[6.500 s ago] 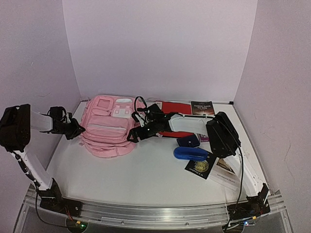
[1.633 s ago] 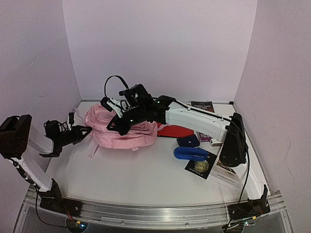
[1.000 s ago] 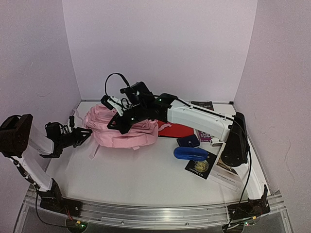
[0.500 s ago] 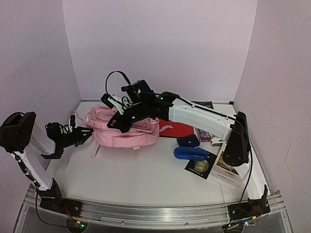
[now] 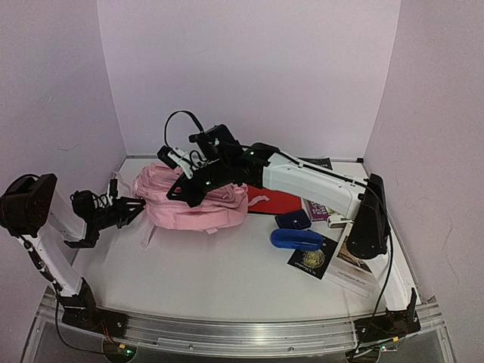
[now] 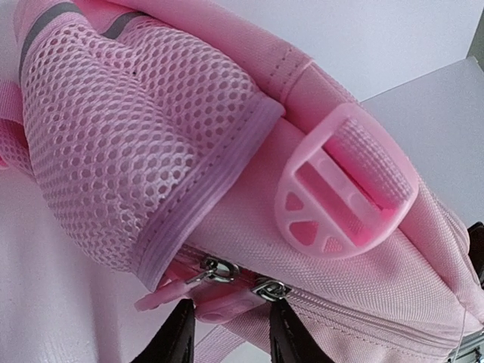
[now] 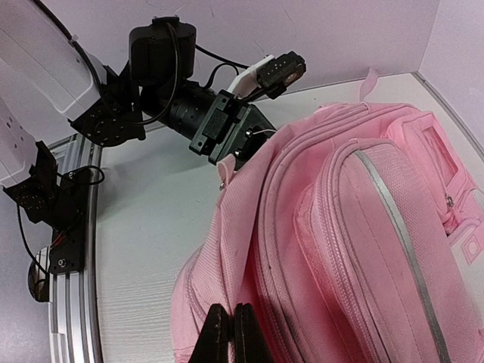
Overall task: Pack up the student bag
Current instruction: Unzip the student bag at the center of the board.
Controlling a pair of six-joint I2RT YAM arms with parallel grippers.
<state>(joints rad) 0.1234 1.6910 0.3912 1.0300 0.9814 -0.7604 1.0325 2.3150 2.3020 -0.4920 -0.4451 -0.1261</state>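
Observation:
The student bag [image 5: 198, 206] is a pink backpack tipped up on its side at the back left of the table. My right gripper [image 5: 187, 193] reaches over it from the right and is shut on a fold of its fabric [image 7: 231, 333]. My left gripper [image 5: 134, 205] is at the bag's left end. In the left wrist view its jaws stand apart [image 6: 231, 342], with a pink zip pull [image 6: 215, 305] lying across the gap at the fingertips [image 6: 178, 338]. Two metal sliders [image 6: 266, 288] sit just above, under a pink strap buckle [image 6: 344, 185].
To the right of the bag lie a red folder [image 5: 278, 202], a dark blue pouch [image 5: 293, 219], a bright blue case [image 5: 296, 240], a black book [image 5: 311, 259] and a white booklet [image 5: 352, 274]. Another book [image 5: 318, 162] lies by the back wall. A pink strap [image 5: 148, 231] trails toward the front.
Since the earliest frame the bag went from lying flat, front up, to tipped on its side in the right gripper. The left gripper was already at its left end. Over the last second, hardly any movement.

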